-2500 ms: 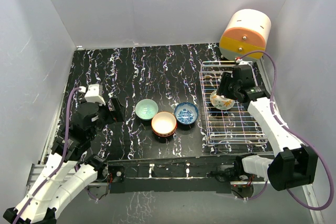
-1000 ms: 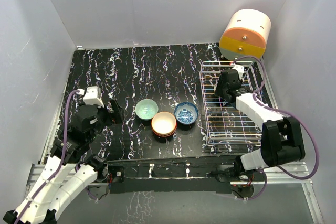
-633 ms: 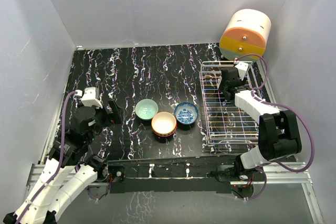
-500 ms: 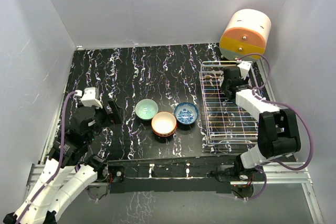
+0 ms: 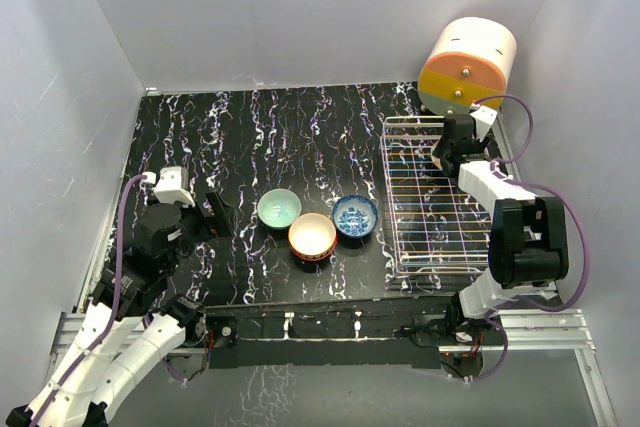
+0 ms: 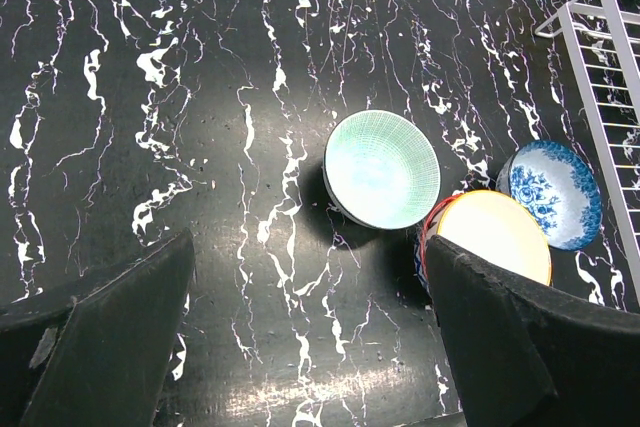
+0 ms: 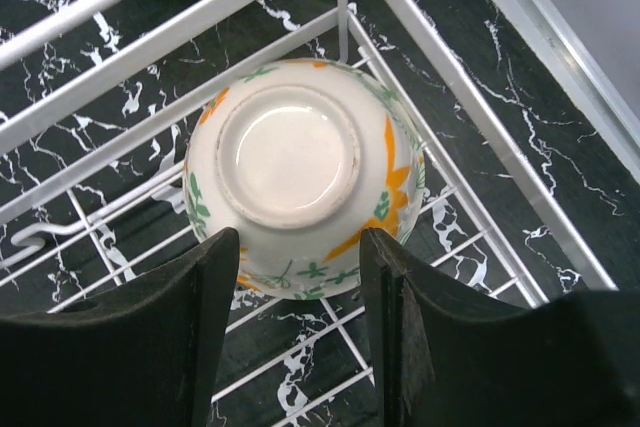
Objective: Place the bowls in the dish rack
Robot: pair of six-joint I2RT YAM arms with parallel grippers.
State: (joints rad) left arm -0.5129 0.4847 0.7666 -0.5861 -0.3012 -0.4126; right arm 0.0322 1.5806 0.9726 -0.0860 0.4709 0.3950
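Reaching into the far right corner of the dish rack (image 5: 440, 217), my right arm partly hides the cream bowl (image 7: 290, 152) from overhead. Left wrist: my left gripper (image 6: 310, 247) gapes empty near the mint bowl (image 6: 382, 169). Right wrist: parted fingers (image 7: 395, 307) flank the cream bowl, base-up in the rack, ungripped.

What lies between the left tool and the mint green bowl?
Nothing but bare black marbled table; the left wrist view shows that stretch clear from the open left tool to the mint green bowl.
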